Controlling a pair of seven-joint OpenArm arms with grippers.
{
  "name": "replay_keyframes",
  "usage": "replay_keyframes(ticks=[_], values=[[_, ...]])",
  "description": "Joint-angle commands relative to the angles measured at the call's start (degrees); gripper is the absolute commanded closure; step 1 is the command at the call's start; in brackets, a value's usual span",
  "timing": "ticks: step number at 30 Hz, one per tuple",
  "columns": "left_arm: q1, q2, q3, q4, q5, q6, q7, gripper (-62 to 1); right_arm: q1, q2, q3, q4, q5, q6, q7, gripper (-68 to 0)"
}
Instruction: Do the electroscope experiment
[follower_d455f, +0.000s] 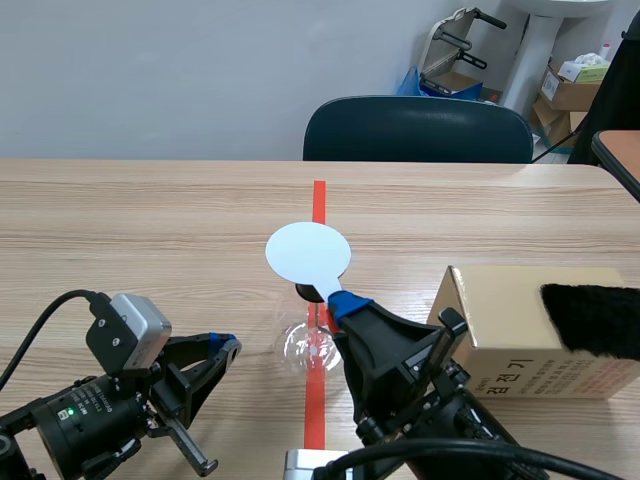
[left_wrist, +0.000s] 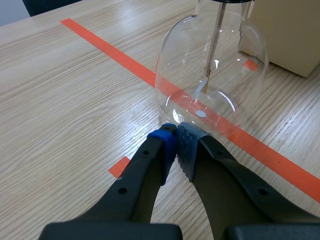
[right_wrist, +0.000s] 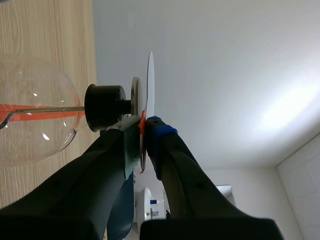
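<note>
Right pincer (right_wrist: 144, 132) first: its two fingers are clamped tight on the thin handle of a white round paddle (follower_d455f: 308, 252), and the paddle's disc sits flat above the glass flask (follower_d455f: 305, 345). From the right wrist camera the paddle shows edge-on, just beside the small metal plate (right_wrist: 135, 95) that caps the flask's black stopper (right_wrist: 104, 107) (whether paddle and plate actually touch, I cannot tell). Over to the left pincer (left_wrist: 177, 137): its pads are pressed together with nothing between them, tips low over the table (follower_d455f: 150, 230) and right by the foot of the flask. Through the glass from that side you can see a thin metal rod (left_wrist: 216, 40) running down from the stopper, with a small leaf (left_wrist: 202, 87) at its lower end. The flask itself stands upright on the orange-red tape line (follower_d455f: 319, 200), midway between the table's left and right edges and closer to the near edge than the far one. Moving outward, a cardboard box (follower_d455f: 500, 320) sits toward the near right corner, just beside the right arm, with a black furry cloth (follower_d455f: 590, 318) draped over its top and front. Beyond the far edge, a dark chair (follower_d455f: 415, 130) is pushed up to the table, mostly to the right of the tape's line.
</note>
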Motion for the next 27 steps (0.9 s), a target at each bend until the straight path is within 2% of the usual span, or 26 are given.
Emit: replay_keyframes(ticks=[1, 6, 18, 27], values=[[0.0, -0.2, -0.2, 0.8, -0.2, -0.3, -0.8, -2.9, 0.2, 0.3, 0.4, 1.3, 0.2, -0.9, -0.9, -1.1], [0.0, -0.2, -0.2, 0.8, -0.2, -0.3, -0.8, -2.9, 0.2, 0.3, 0.4, 1.3, 0.2, -0.9, -5.8, -1.1], [0.0, -0.2, -0.2, 0.8, -0.2, -0.3, -0.8, -2.9, 0.2, 0.3, 0.4, 1.3, 0.2, -0.9, -21.9, -1.1], [0.0, -0.2, -0.2, 0.8, -0.2, -0.3, -0.8, -2.9, 0.2, 0.3, 0.4, 1.3, 0.2, -0.9, -30.9, -1.1]])
